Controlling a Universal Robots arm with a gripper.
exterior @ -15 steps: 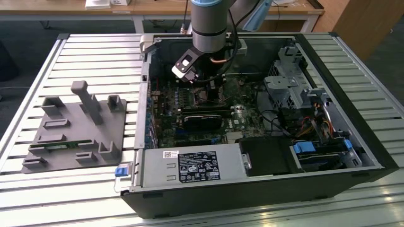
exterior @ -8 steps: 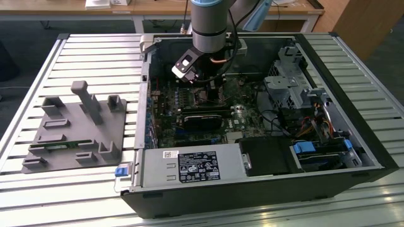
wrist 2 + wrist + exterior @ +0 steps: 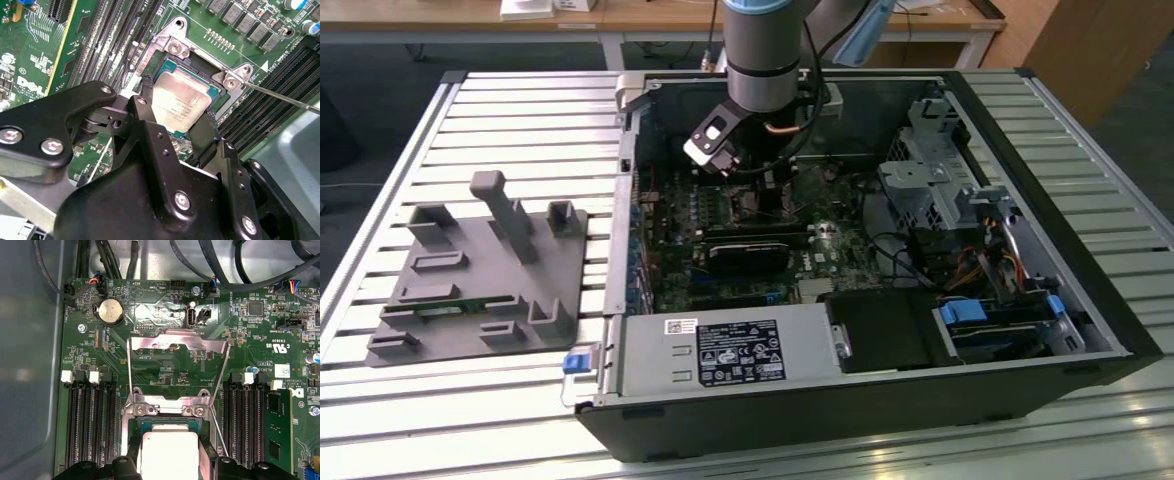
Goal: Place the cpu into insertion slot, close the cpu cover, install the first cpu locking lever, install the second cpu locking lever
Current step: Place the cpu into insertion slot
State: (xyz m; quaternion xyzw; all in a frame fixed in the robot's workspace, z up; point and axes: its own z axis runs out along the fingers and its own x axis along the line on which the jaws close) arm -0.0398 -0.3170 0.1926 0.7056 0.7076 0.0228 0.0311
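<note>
While the cpu cover (image 3: 200, 343) stands raised, the gripper (image 3: 180, 110) clamps the cpu (image 3: 182, 97) by opposite edges, directly over the insertion slot (image 3: 199, 61), upper centre of the exterior view.

Printed markings comprise white lettering on the green circuit board (image 3: 175, 367), a small white barcode sticker (image 3: 283, 371) on that board, and a black label (image 3: 736, 352) of white symbols and fine print, too small to read, on the power supply box (image 3: 654, 372).
</note>
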